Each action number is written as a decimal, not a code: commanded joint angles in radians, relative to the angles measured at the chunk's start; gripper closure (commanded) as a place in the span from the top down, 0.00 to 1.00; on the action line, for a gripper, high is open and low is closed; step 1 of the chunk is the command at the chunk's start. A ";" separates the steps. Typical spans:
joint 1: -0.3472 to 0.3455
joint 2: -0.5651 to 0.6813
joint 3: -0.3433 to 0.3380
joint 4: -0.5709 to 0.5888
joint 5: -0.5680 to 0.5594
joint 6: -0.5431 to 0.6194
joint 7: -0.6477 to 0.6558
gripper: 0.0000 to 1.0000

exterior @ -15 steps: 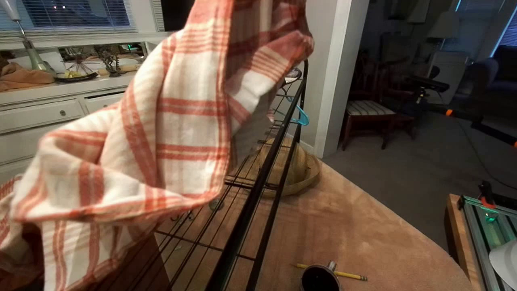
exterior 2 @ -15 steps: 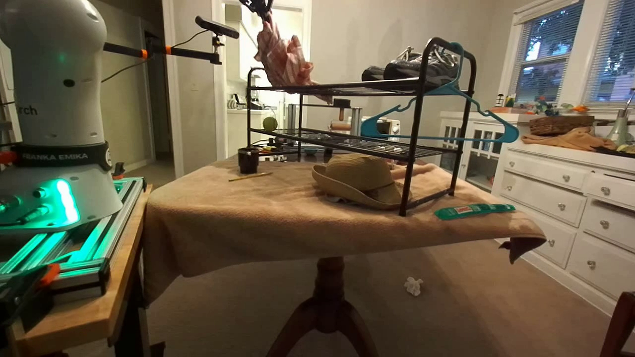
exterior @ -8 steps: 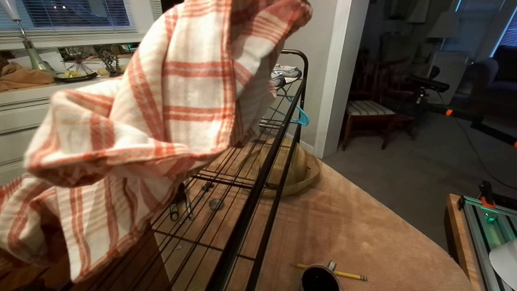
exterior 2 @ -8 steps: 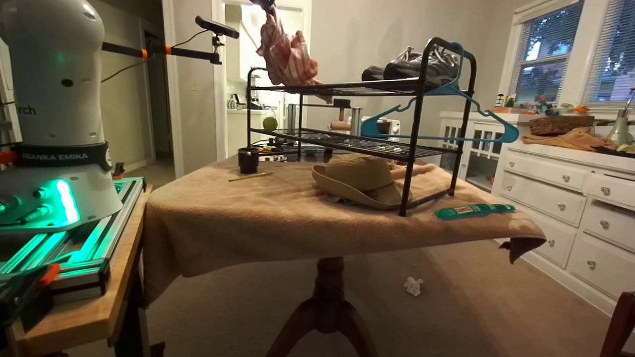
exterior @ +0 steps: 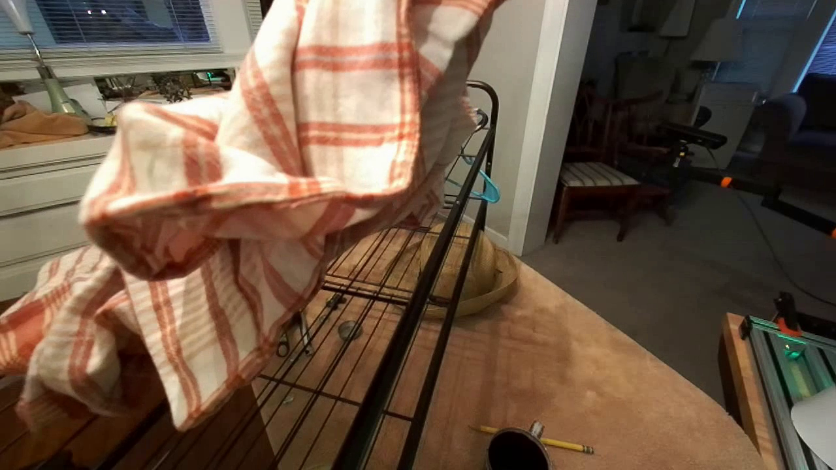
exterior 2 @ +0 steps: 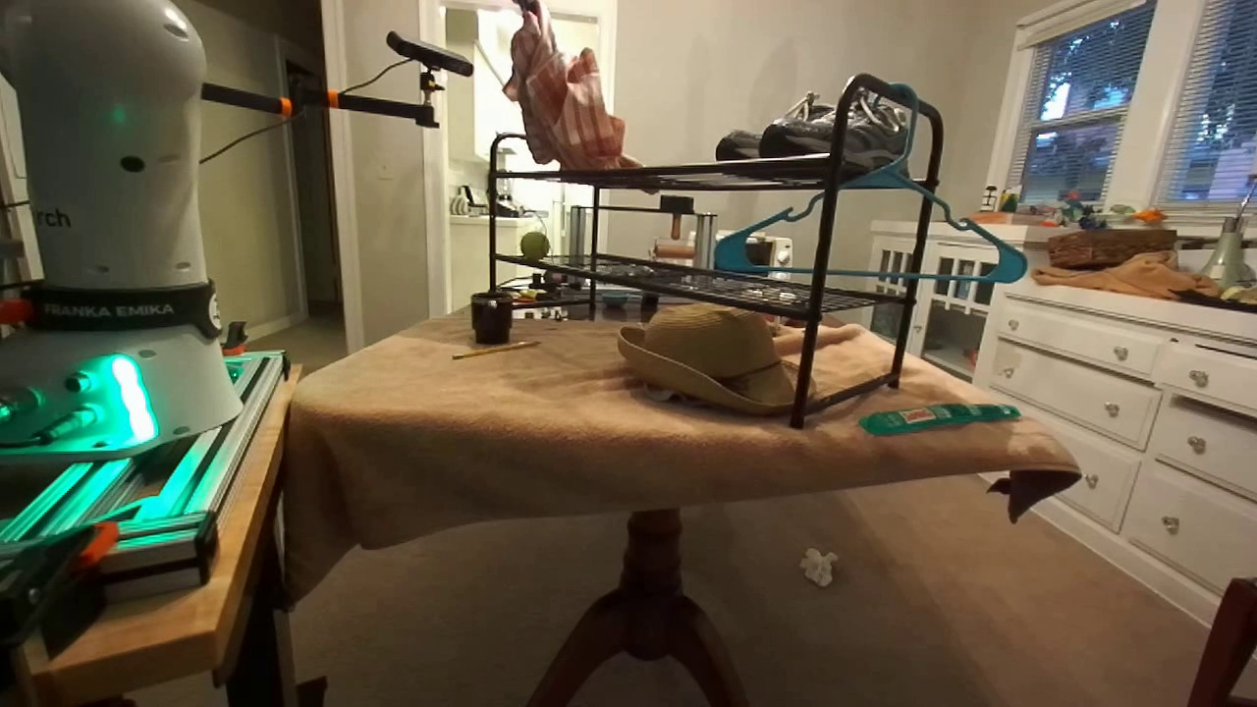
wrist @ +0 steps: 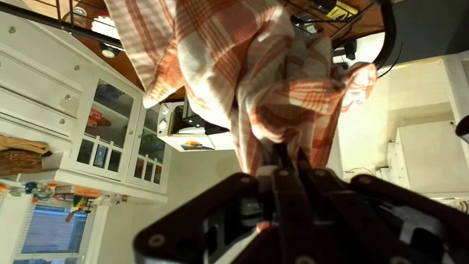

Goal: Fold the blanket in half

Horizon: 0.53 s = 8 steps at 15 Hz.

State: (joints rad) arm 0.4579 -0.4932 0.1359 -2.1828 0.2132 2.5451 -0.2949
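The blanket, cream-white with orange-red plaid stripes, hangs rumpled in the air; it shows in both exterior views (exterior: 346, 98) (exterior 2: 565, 98). In the wrist view the blanket (wrist: 216, 47) hangs bunched from the fingertips. My gripper (wrist: 292, 154) is shut on a gathered part of it, with cloth between and around the fingers. In an exterior view only the dark tip of the gripper (exterior 2: 527, 5) shows at the top edge. The blanket's lower folds hang at the end of the black rack (exterior 2: 687, 177); whether they touch it I cannot tell.
The rack stands on a cloth-covered table (exterior 2: 442, 422). Shoes (exterior 2: 835, 137) sit on its top shelf and a blue hanger (exterior 2: 874, 270) hangs from its end. A straw hat (exterior 2: 717, 353), a dark mug (exterior 2: 491, 316), a pencil (exterior 2: 496, 350) and a green packet (exterior 2: 938, 417) lie below.
The blanket has risen and, in an exterior view, shifted to the right. Its trailing end has lifted to about the top shelf's level. The gripper has gone up almost out of frame.
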 commanded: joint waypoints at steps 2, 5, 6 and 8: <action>-0.003 -0.075 -0.002 -0.029 0.014 -0.058 0.008 0.01; -0.002 -0.100 -0.009 -0.036 0.017 -0.107 0.009 0.01; -0.004 -0.107 -0.008 -0.038 0.014 -0.126 0.008 0.01; -0.005 -0.112 -0.008 -0.041 0.015 -0.152 0.008 0.01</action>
State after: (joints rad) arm 0.4571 -0.5718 0.1269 -2.2036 0.2136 2.4443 -0.2939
